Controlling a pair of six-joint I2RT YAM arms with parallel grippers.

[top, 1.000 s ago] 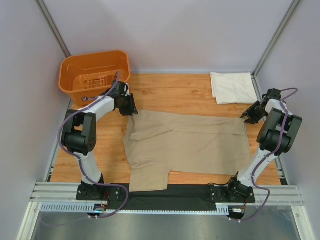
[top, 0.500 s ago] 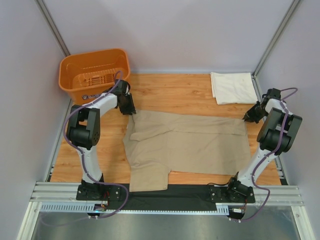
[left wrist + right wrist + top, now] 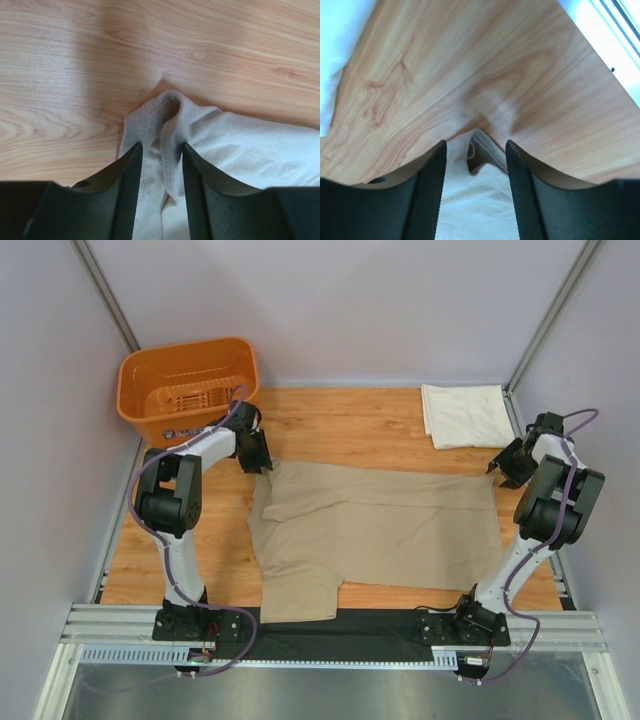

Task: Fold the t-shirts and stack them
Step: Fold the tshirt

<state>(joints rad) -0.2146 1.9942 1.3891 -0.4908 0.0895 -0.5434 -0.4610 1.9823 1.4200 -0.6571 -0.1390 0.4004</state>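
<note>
From above, a big tan short-sleeved cloth shirt (image 3: 380, 530) lies spread out flat in the middle of the brown wooden table (image 3: 350, 425). A cream-white cloth shirt (image 3: 465, 415) is already folded and sits at the far right corner. An orange plastic basket (image 3: 190, 360) stands at the far left. The left gripper (image 3: 255, 452) is at the tan shirt's far left corner. The right gripper (image 3: 505, 465) is just beside its far right corner.

In the left wrist view, the two black fingers (image 3: 130, 190) stand partway apart. A hump of tan cloth pokes up between them and touches both. I cannot tell if they are squeezing it.

In the right wrist view, the fingers (image 3: 425, 200) stand wide apart. The shirt corner lies loose between them, and nothing is held.

If only one side lifts, the shirt could drag crooked and bunch up. A weak pinch could let the thin corner slip out, and the fold would come out messy.
</note>
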